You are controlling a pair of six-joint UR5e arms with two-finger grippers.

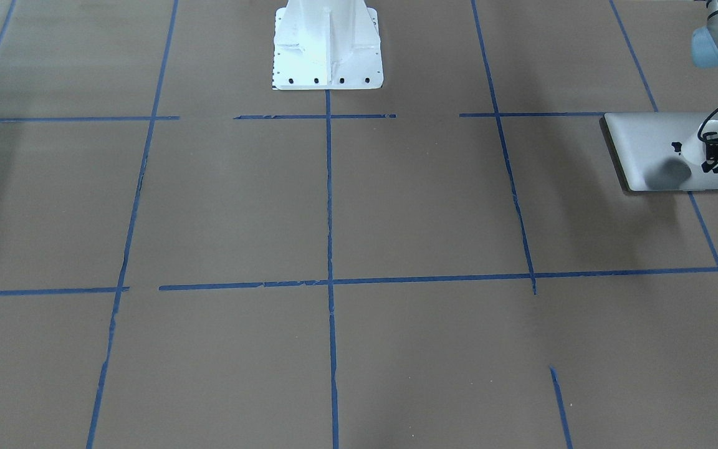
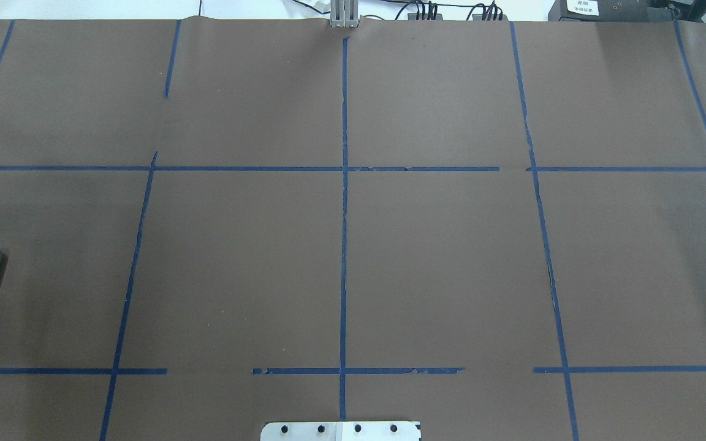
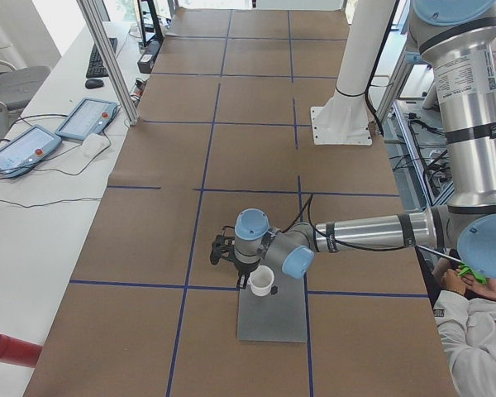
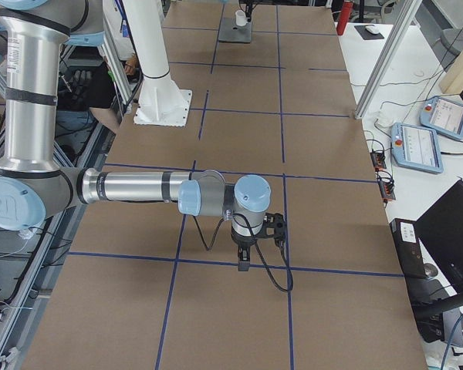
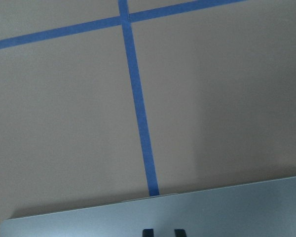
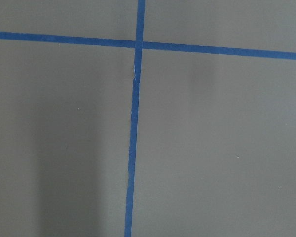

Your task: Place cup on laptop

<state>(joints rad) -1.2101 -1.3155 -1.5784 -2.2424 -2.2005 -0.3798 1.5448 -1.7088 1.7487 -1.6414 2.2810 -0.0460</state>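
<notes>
One step left, looks like: cup (image 1: 711, 132) pinched by the left gripper (image 1: 712, 159) just over the laptop (image 1: 646, 149), needs lowering and letting go. Can't tell on right gripper (image 4: 243, 262).

- On my feed, the cup (image 3: 262, 280) is white.
- The laptop (image 1: 652, 146) reads silver-grey, with a small dark logo (image 1: 677, 148) on its lid.
- I see the table (image 2: 451, 245) covered in brown, crossed by a grid of blue tape lines (image 2: 344, 245).
- The left arm (image 3: 372, 231) is silver with light-blue joint caps.
- The robot's base (image 1: 326, 43) is white.
</notes>
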